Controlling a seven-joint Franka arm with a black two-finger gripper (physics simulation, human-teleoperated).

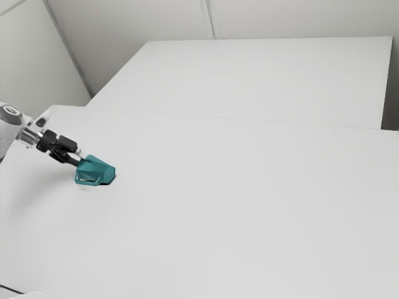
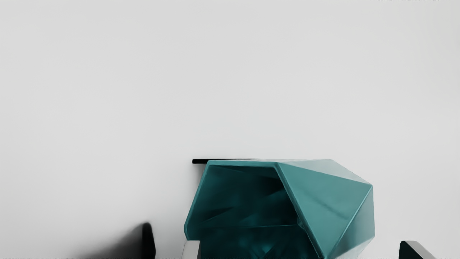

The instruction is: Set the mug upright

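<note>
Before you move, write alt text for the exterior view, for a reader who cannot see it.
A teal mug lies on its side on a pale table, its handle on the near side. A robot arm enters at the exterior view's left, its black gripper right at the mug.

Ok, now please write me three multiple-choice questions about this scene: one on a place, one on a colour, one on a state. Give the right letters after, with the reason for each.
1. In the exterior view, where is the mug?
A) in the right half
B) at the far right corner
C) in the left half, by the gripper

2. What colour is the mug?
A) teal
B) orange
C) yellow

3. How does the mug lie?
A) upright
B) on its side
C) upside down

1: C, the exterior view shows it there, at the fingertips.
2: A, both views show its teal walls.
3: B, its open mouth faces sideways, not up or down.
</note>
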